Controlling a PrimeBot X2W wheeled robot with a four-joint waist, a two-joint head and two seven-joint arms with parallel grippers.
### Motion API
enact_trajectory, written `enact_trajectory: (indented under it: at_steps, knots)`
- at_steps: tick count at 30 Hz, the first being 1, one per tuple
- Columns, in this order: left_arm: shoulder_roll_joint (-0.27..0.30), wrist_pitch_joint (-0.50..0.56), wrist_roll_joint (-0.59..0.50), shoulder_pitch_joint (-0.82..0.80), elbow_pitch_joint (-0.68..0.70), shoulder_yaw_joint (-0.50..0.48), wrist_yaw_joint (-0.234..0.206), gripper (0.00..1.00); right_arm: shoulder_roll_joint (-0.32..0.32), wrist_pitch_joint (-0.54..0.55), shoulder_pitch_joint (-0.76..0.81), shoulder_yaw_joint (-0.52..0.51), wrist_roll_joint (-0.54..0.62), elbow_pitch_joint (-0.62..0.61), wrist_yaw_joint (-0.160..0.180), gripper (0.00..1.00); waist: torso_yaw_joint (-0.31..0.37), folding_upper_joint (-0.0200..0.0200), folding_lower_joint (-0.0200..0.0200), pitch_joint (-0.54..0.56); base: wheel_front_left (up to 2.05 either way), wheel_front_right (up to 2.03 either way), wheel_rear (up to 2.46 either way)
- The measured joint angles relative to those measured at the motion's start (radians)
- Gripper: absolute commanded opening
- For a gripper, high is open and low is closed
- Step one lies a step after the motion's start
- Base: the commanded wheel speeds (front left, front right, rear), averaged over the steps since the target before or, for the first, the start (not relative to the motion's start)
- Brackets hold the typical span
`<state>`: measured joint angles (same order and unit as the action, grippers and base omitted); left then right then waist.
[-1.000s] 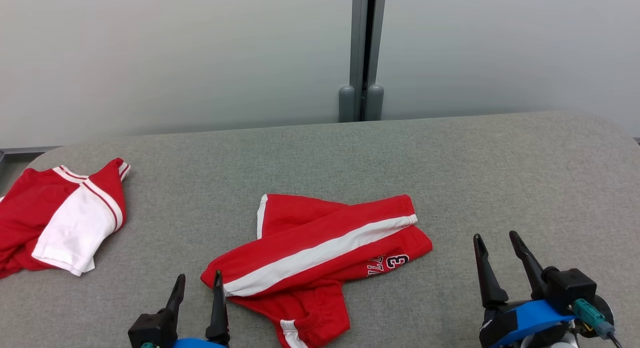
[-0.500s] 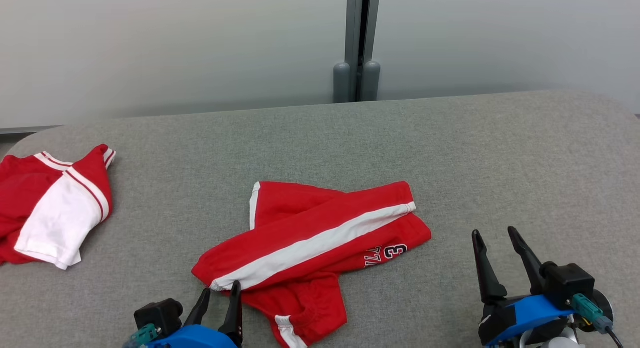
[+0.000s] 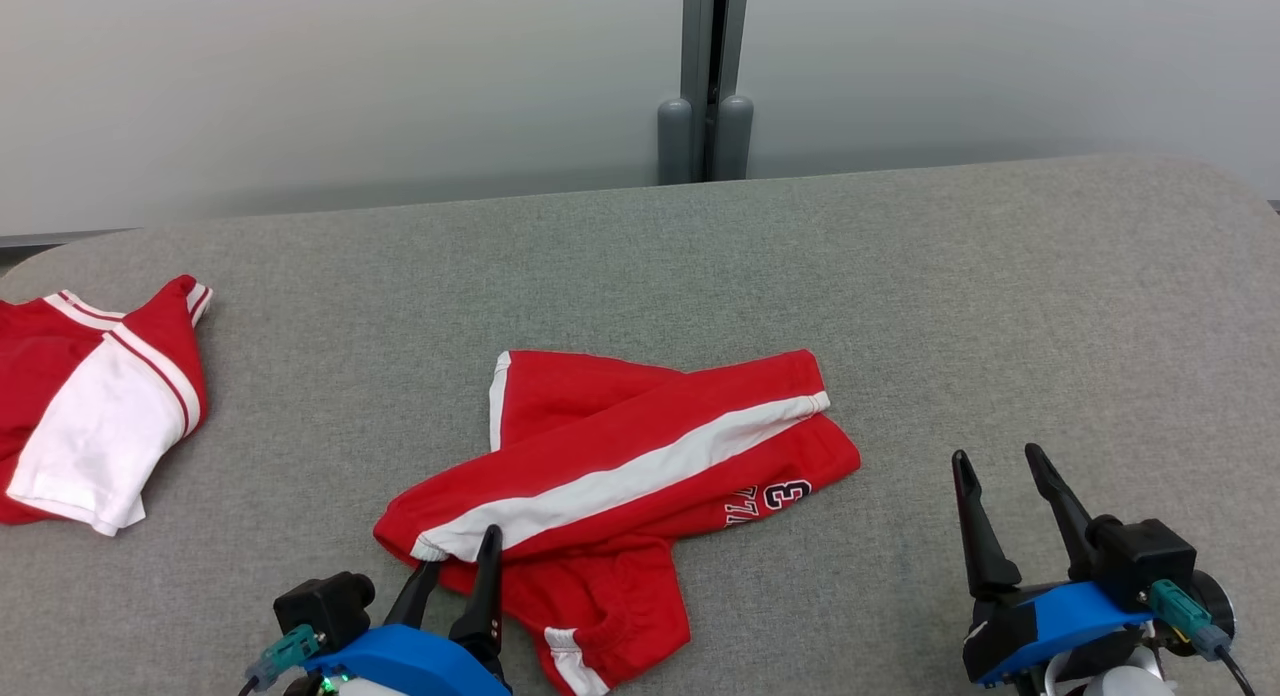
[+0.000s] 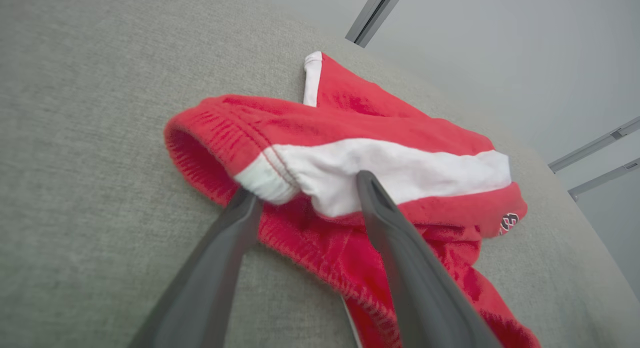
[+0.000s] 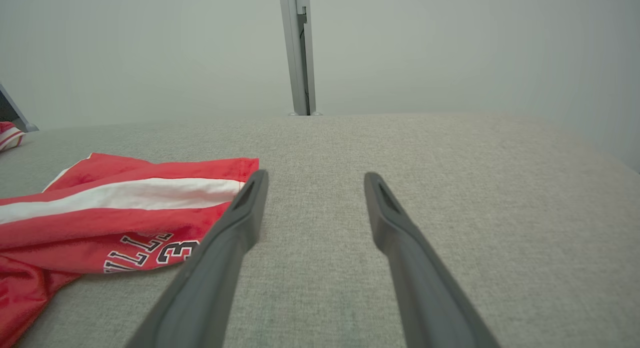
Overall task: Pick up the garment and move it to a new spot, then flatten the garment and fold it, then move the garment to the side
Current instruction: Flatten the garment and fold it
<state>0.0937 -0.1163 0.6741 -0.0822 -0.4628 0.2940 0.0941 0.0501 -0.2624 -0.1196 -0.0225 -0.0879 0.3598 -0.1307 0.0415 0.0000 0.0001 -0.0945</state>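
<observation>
Red shorts [image 3: 620, 466] on counter [image 3: 1000, 306]: left jaws wide, empty, astride shorts' near end, may pinch one layer only; right jaws wide, empty, right of shorts.

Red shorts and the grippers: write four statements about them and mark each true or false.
1. The left gripper is open, with its fingertips at the striped hem of the red shorts. True.
2. The right gripper is shut on the shorts. False: it is open over the bare grey table, apart from the shorts.
3. A red and white shirt lies at the table's left end. True.
4. The shorts carry a blue stripe. False: it is a white stripe.
</observation>
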Motion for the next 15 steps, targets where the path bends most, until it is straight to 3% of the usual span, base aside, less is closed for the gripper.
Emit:
enact_trajectory:
  at_steps: [11, 12, 13, 15]
  knots:
    - [0.004, -0.044, 0.018, 0.0, 0.11, 0.026, 0.02, 1.0, 0.0, 0.002, -0.034, -0.002, 0.02, 0.026, 0.0, 1.0, -0.017, 0.0, 0.0, -0.012, 0.0, 0.0, 0.0]
    - [0.004, -0.038, 0.024, 0.0, 0.114, 0.029, 0.021, 0.93, 0.0, 0.012, -0.048, 0.004, 0.027, 0.039, 0.0, 1.0, -0.02, 0.0, 0.0, -0.015, 0.0, 0.0, 0.0]
    - [0.006, -0.031, 0.024, 0.0, 0.114, 0.035, 0.021, 0.74, 0.0, 0.022, -0.061, 0.011, 0.035, 0.05, 0.0, 1.0, -0.023, 0.0, 0.0, -0.018, 0.0, 0.0, 0.0]
    - [0.009, -0.026, 0.023, -0.004, 0.11, 0.039, 0.021, 0.47, 0.0, 0.052, -0.1, 0.025, 0.053, 0.083, 0.0, 1.0, -0.027, 0.0, -0.0001, -0.026, 0.0, 0.0, 0.0]
